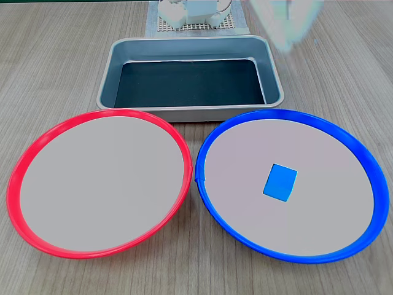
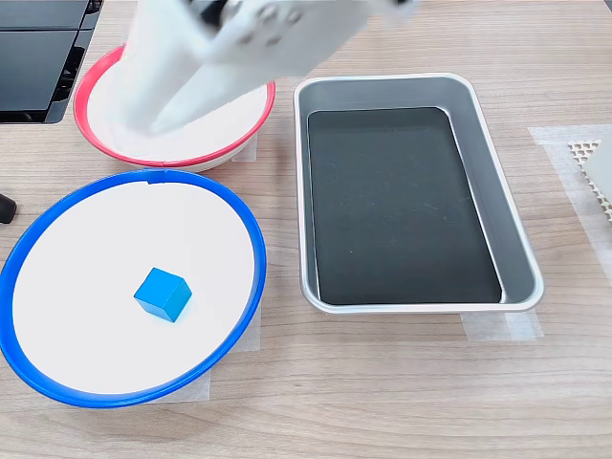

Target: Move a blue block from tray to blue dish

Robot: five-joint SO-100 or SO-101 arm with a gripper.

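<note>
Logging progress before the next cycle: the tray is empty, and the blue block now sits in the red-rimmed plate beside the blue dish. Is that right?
Not quite. The blue block sits in the blue dish, not the red-rimmed plate, which holds nothing. Both exterior views show this. The rest stands: the tray is empty, and the two plates lie side by side.

Wood-grain desk (image 1: 61,67) carries three items directly: the tray (image 1: 273,74), the blue dish (image 1: 368,172) and a red-rimmed plate (image 1: 24,166). In the first exterior view the plates sit side by side, rims nearly touching, tray behind both.
</note>
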